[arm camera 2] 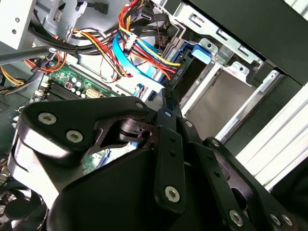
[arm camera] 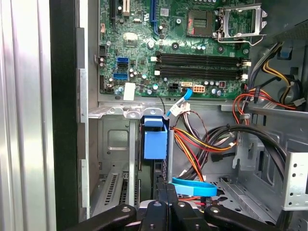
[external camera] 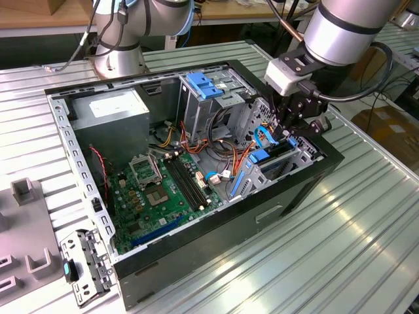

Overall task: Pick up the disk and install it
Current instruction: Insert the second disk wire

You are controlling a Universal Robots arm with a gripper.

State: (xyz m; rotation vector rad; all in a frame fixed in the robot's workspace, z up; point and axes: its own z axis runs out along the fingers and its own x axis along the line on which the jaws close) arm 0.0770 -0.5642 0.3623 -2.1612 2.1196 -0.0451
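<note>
Currently the gripper hangs inside the open computer case at the corner nearest the exterior view's right, directly above the drive bay. Its black linkage arms appear in both wrist views; the gripper is nearly shut, most likely holding something thin. The disk stands on edge in the drive bay just beneath the gripper; its dark body and blue carrier frame show between the bay's metal walls, and in the first wrist view the blue carrier tab sits upright in the slot just above the gripper linkage. A flat blue data cable and a bundle of red, yellow and black power wires run close beside the disk. Further toward the exterior view's left lies the green motherboard with its memory slots and processor socket. Behind it stand the tall grey cage with a blue latch and the grey power-supply box with a white sticker. The case rests on a ribbed metal surface, and a loose metal bracket lies outside the case toward the exterior view's left.
</note>
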